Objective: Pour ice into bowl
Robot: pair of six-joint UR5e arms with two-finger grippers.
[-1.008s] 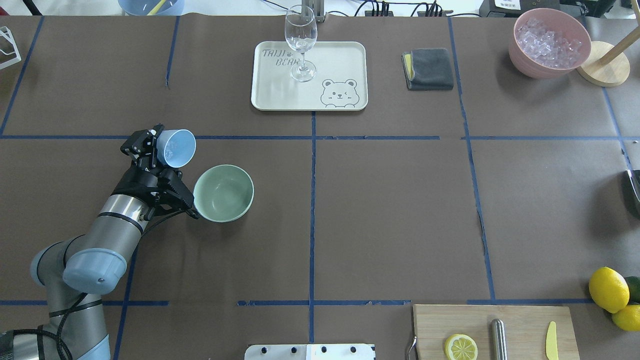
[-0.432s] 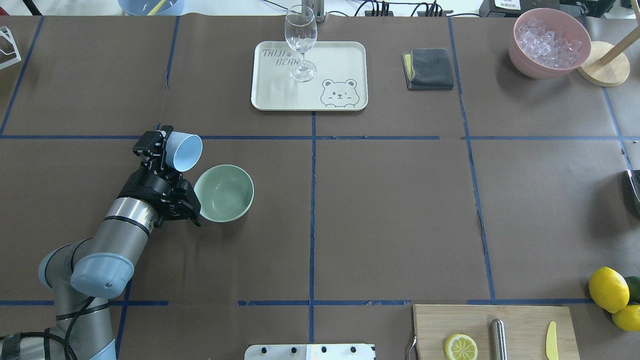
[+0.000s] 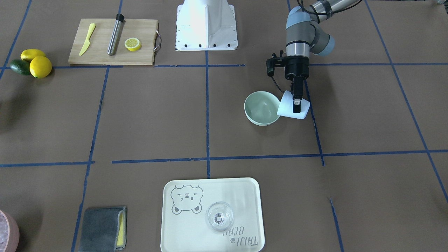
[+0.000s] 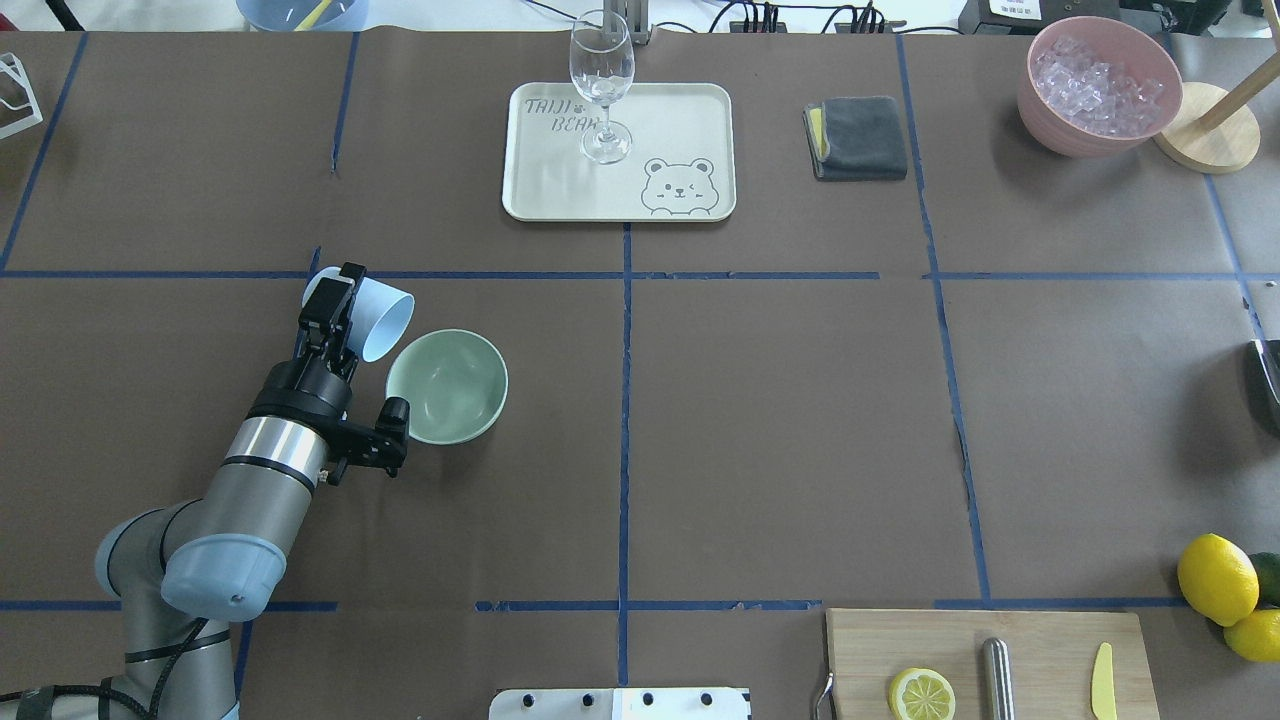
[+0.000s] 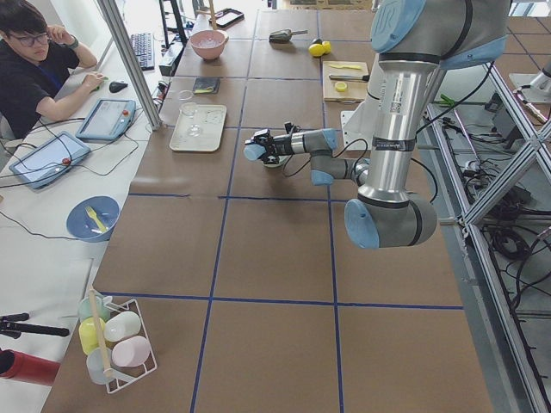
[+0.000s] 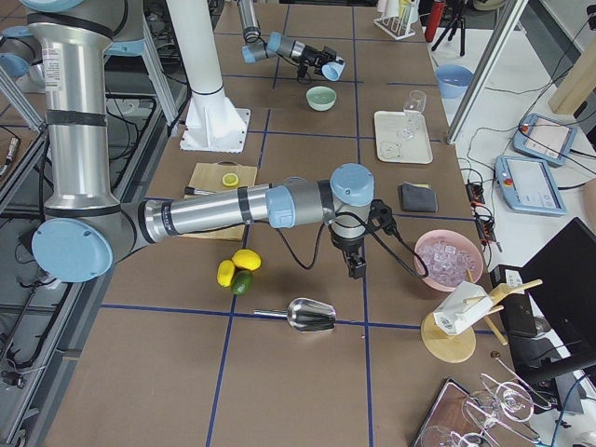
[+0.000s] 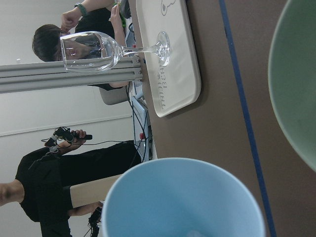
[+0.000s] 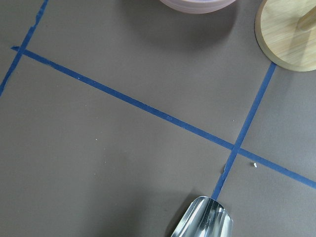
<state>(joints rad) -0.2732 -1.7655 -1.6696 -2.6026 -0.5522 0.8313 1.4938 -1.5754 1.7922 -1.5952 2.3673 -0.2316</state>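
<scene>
My left gripper (image 4: 343, 300) is shut on a light blue cup (image 4: 372, 315). The cup lies tipped on its side, a little above the table, with its mouth at the rim of the pale mint-green bowl (image 4: 447, 387). In the front-facing view the cup (image 3: 293, 109) touches or nearly touches the bowl (image 3: 261, 107), whose inside looks bare. The left wrist view shows the cup's mouth (image 7: 182, 202) and the bowl's rim (image 7: 296, 98). I see a bit of ice in the cup from the left wrist view. My right gripper (image 6: 357, 268) hangs over the table far from the bowl; it is empty, but I cannot tell whether it is open or shut.
A pink bowl (image 4: 1045, 110) full of ice cubes stands at the far right. A cream tray (image 4: 690, 120) carries a wine glass (image 4: 602, 85). A grey cloth (image 4: 858, 137), lemons (image 4: 1217, 578), a cutting board (image 4: 1040, 650) and a metal scoop (image 6: 312, 315) are also here.
The left wrist has rolled, tipping the cup further onto its side with its mouth toward the bowl. The arm has shifted slightly right.
</scene>
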